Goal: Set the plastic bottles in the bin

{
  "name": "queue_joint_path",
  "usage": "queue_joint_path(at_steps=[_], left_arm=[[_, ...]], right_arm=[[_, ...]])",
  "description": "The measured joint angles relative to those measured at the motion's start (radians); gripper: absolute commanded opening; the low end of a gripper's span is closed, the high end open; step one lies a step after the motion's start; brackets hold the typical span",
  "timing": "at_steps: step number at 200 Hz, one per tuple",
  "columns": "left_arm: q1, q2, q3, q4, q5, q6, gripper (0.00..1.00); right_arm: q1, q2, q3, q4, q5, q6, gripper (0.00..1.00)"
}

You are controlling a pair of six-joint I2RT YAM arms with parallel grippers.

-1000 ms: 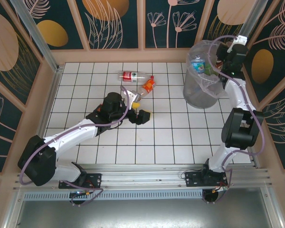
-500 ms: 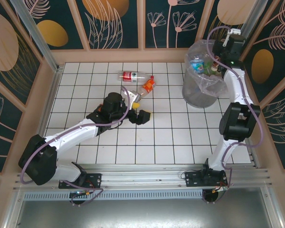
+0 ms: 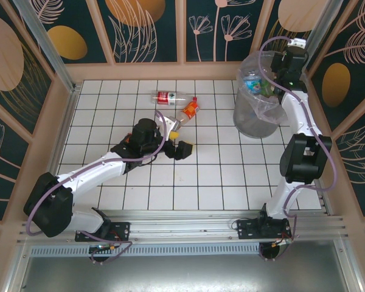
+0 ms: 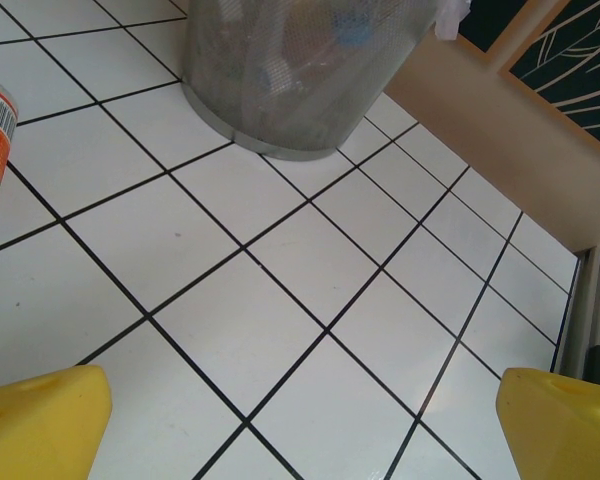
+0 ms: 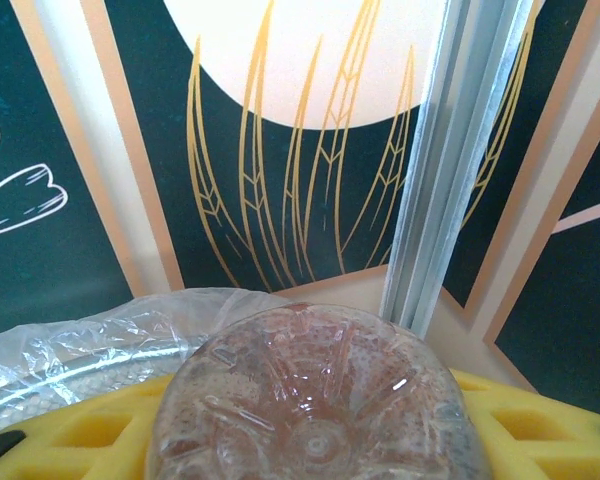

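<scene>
White tiled counter (image 3: 219, 164), leaf-print walls. Right pincer (image 3: 277, 78) clamped on clear bottle (image 5: 310, 400) above bin (image 3: 249, 121) rim at counter's 1 o'clock, seemingly poised for drop. Left pincer (image 3: 179, 139) wide, raised near centre; red-label bottle (image 3: 169, 96), orange-label bottle (image 3: 189, 110) at its 12 o'clock, likely next

One red-labelled bottle (image 3: 169, 96), one orange-labelled bottle (image 3: 190, 109), one gripped bottle (image 5: 310, 400), one bin (image 3: 252, 120)
</scene>
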Motion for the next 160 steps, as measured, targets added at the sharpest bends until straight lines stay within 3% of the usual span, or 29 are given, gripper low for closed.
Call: queue_joint_path(at_steps=[76, 160], left_arm=[[0.000, 0.000, 0.000, 0.000, 0.000, 0.006, 0.99], [0.000, 0.000, 0.000, 0.000, 0.000, 0.015, 0.99]], right_arm=[[-0.005, 0.107, 0.214, -0.179, -0.098, -0.005, 0.57], [0.016, 0.159, 0.260, -0.220, -0.052, -0.048, 0.60]])
